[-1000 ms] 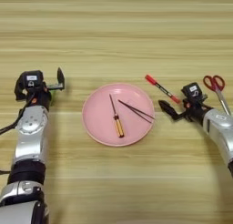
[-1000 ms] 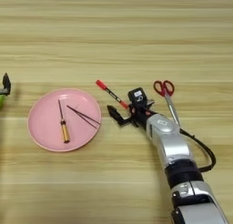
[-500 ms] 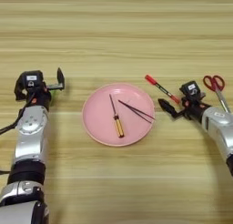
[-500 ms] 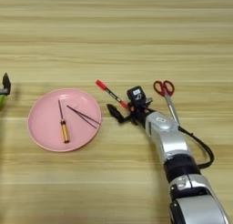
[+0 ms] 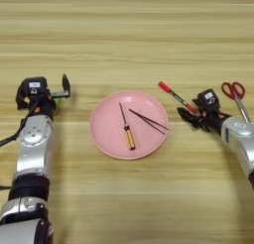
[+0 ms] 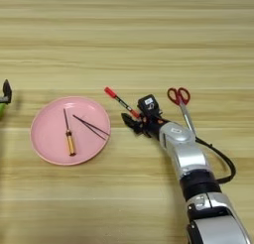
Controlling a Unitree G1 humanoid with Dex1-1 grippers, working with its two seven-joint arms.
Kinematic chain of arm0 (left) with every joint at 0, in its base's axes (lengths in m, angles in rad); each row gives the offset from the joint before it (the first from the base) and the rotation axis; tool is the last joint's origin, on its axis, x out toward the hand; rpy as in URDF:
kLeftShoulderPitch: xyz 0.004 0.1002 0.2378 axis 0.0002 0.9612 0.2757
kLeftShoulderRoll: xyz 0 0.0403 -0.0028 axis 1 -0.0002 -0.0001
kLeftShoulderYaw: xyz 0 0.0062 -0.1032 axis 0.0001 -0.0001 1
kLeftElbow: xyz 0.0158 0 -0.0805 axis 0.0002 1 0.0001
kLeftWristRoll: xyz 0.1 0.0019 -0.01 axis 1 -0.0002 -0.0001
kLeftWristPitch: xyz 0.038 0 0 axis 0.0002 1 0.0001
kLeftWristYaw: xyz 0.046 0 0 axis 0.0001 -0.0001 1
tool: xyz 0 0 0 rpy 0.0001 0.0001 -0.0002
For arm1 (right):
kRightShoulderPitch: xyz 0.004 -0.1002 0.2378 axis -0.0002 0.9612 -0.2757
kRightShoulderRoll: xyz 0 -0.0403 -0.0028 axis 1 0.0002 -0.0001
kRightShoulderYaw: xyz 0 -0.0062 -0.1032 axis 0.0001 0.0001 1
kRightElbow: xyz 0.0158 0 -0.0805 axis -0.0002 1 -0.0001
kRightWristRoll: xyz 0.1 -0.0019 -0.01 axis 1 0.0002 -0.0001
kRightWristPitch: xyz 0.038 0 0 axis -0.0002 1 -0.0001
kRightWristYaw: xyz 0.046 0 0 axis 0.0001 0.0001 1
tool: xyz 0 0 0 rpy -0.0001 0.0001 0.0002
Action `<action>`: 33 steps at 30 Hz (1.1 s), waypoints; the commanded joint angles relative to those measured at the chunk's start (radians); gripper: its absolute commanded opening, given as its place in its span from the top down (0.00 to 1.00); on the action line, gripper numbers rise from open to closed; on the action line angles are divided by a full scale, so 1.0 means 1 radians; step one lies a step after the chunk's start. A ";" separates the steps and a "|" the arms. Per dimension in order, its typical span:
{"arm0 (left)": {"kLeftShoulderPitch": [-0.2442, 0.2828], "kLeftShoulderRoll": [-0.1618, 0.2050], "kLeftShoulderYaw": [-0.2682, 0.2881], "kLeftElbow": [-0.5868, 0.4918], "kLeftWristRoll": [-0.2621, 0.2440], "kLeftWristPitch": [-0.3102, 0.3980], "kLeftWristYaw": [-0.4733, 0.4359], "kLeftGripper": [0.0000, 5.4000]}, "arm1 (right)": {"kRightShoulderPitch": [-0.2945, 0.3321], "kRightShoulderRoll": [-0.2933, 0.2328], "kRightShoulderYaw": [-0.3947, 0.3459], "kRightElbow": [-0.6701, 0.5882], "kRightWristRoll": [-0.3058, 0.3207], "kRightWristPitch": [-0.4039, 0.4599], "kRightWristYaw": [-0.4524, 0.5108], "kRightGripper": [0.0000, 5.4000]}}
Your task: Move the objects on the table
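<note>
A red-capped black-and-red pen (image 5: pixel 176 96) lies slanted on the table (image 5: pixel 129 34), right of the pink plate (image 5: pixel 106 131). My right gripper (image 5: pixel 187 117) sits low at the pen's red lower end, closing, its dark fingers pointing toward the plate; I cannot tell whether they touch the pen. Red-handled steel scissors (image 5: pixel 236 96) lie just beyond that arm, to its right. On the plate rest an amber-handled mini screwdriver (image 5: pixel 127 132) and a pair of thin black sticks (image 5: pixel 149 121). My left gripper (image 5: pixel 45 91) stands parked and open, left of the plate.
The left forearm (image 5: pixel 32 144) runs down the left side and the right forearm (image 6: pixel 186 156) comes up from the lower right, with a black cable looping beside it. Bare wood stretches across the far half of the table.
My right gripper has begun closing at the pen's lower end. The pen, scissors, plate contents and left arm have stayed where they were.
</note>
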 commanded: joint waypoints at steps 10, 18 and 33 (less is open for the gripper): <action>-0.008 -0.001 -0.001 0.007 0.001 0.011 0.005 0.00 | 0.022 -0.009 0.004 0.000 -0.012 0.036 0.005 0.67; -0.008 -0.001 0.000 0.009 0.001 0.009 0.004 0.00 | 0.021 -0.009 0.004 0.003 -0.012 0.033 0.004 0.83; -0.006 0.001 0.001 0.009 0.000 0.006 0.002 0.00 | 0.023 -0.006 -0.015 -0.017 0.000 0.029 -0.009 0.92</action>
